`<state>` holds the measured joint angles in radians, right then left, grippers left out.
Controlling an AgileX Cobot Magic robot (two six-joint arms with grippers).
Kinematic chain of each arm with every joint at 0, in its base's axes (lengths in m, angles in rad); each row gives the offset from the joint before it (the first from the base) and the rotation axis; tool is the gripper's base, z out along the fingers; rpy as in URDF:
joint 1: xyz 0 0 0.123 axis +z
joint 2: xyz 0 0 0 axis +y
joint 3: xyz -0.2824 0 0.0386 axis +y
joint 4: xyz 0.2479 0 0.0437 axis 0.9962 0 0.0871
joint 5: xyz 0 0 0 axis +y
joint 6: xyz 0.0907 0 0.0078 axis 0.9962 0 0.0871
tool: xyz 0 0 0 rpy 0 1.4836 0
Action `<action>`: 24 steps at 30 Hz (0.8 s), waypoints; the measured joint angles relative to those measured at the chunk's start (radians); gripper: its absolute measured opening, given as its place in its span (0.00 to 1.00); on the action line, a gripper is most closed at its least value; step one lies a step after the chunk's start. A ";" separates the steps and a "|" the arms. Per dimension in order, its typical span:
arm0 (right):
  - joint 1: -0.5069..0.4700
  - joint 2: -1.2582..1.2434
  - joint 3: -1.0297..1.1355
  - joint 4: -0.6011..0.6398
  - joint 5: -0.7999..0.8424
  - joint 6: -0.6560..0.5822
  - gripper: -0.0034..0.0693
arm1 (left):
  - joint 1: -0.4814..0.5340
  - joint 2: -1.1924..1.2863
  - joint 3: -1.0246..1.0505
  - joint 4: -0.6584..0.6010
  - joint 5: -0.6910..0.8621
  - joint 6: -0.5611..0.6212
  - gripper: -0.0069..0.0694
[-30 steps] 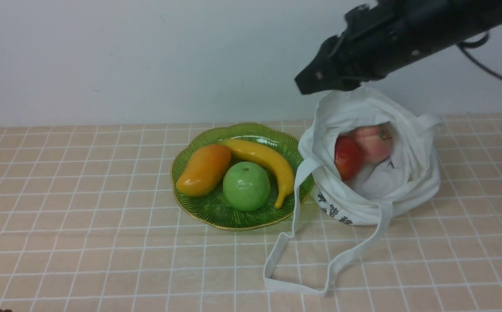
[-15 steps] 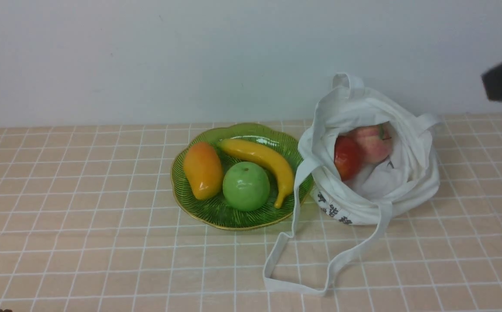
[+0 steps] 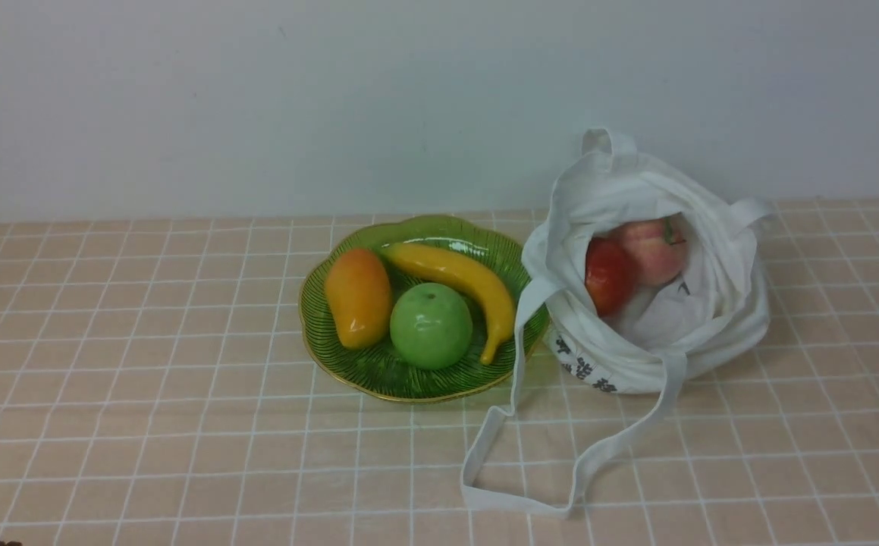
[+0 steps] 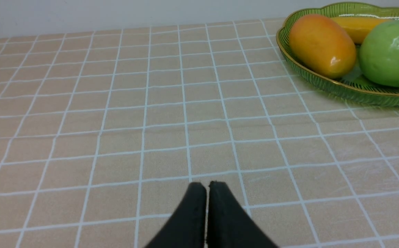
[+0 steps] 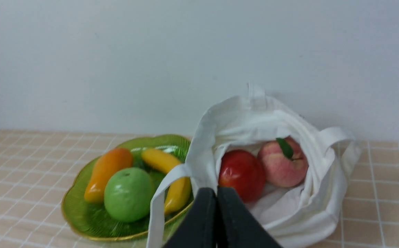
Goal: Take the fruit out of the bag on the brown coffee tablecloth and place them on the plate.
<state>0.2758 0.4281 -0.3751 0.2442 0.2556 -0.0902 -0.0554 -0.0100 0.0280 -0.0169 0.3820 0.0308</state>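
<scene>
Nearest, the left gripper (image 4: 207, 184) hangs low over the light peach-tan tablecloth with its grid of thin white lines (image 4: 116, 120). Its two black jaws are pressed together with nothing between them. It sits on the near left of the wide translucent green glass plate with a scalloped gold rim (image 4: 357, 96), well apart from it. The right gripper (image 5: 216, 189), seen only from its own wrist camera, is likewise clenched and empty. It faces the plate's right edge and the mouth of the soft white cloth bag with dark printed characters (image 3: 712, 334), touching neither.

Closer than the plate and to its right, a long flat white strap (image 3: 516, 364) lies in a loop on the cloth and rises across the plate's right rim to the bag.

On the plate, the oblong orange-yellow mango (image 3: 357, 297) lies along the left side. A round green apple (image 3: 431, 326) sits at the near middle, and a long yellow banana (image 3: 458, 280) curves behind it and down its right side.

Just beside the plate's right edge, the bag slumps with its mouth open toward the camera. Inside it, the round red apple (image 3: 607, 277) lies on the plate side. The pale pink peach with a green leaf (image 3: 653, 250) touches the apple on the side away from the plate.

Beyond the plate stands a plain pale wall (image 3: 257, 98).
</scene>
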 joint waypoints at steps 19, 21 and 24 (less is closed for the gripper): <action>0.000 -0.005 0.103 0.012 -0.218 -0.021 0.03 | 0.000 0.000 0.000 0.000 0.000 0.000 0.08; 0.000 -0.005 0.103 0.012 -0.218 -0.021 0.03 | 0.000 0.000 0.000 0.000 0.000 0.000 0.08; 0.000 -0.005 0.103 0.012 -0.218 -0.021 0.03 | 0.000 0.000 0.000 0.000 0.000 0.000 0.08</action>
<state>0.2758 0.4229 -0.2726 0.2557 0.0380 -0.1116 -0.0554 -0.0100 0.0280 -0.0169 0.3820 0.0308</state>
